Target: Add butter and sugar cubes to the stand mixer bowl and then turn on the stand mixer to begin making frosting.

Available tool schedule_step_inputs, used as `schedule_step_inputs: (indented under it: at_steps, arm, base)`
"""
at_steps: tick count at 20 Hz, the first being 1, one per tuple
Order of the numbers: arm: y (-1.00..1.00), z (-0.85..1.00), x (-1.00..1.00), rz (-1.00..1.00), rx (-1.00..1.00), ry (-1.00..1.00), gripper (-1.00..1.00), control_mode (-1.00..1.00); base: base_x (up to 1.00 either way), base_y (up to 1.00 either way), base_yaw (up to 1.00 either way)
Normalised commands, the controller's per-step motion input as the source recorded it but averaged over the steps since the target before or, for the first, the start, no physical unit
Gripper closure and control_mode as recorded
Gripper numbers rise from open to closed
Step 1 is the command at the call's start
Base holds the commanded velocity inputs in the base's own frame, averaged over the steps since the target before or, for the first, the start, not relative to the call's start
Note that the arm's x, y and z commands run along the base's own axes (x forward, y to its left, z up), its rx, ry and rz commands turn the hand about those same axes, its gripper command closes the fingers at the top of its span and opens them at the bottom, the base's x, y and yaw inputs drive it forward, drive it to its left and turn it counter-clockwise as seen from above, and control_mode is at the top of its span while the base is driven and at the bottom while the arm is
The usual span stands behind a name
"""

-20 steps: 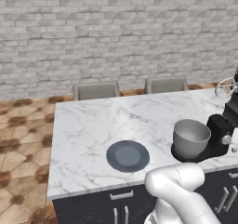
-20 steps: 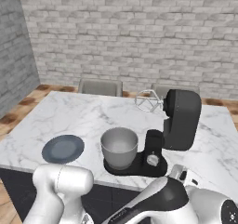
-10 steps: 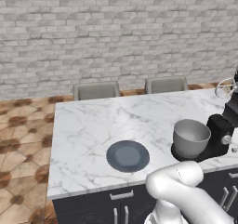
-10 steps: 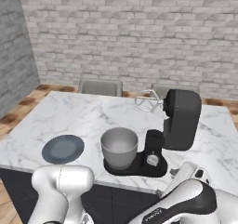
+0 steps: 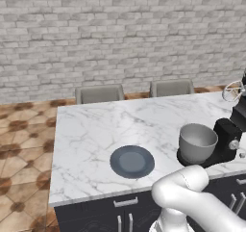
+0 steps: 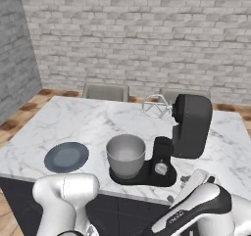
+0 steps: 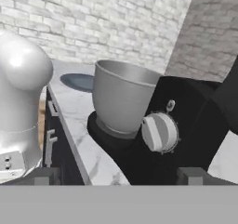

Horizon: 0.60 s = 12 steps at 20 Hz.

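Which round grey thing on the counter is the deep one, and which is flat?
The stand mixer bowl is the deep one, sitting on the black stand mixer. The dark plate, apart to its left, lies flat.

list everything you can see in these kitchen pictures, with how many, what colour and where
stand mixer: one, black, right part of the counter, head tilted back
wire whisk: one, silver, on the raised head
silver side knob: one, on the mixer's base
stand mixer bowl: one, grey, on the mixer's base
plate: one, dark grey, left of the bowl
counter: one, white marble, over dark cabinets
chairs: two, grey, behind the counter
gripper: one, dark tips, open, facing the knob
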Motion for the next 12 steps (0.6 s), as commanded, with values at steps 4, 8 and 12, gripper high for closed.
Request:
schedule_step_inputs:
  at_steps: [4,8,12]
  arm:
    - [0.00,-0.37,0.46,0.01,0.00,0.05,-1.00,-1.00]
    - [-0.01,-0.42,0.48,0.04,0.00,0.05,-1.00,-1.00]
    - [-0.10,-0.44,0.42,0.06,0.00,0.00,-1.00,-1.00]
  base:
    - [0.00,0.00,0.00]
    - [0.00,0.00,0.00]
    - [0.00,0.00,0.00]
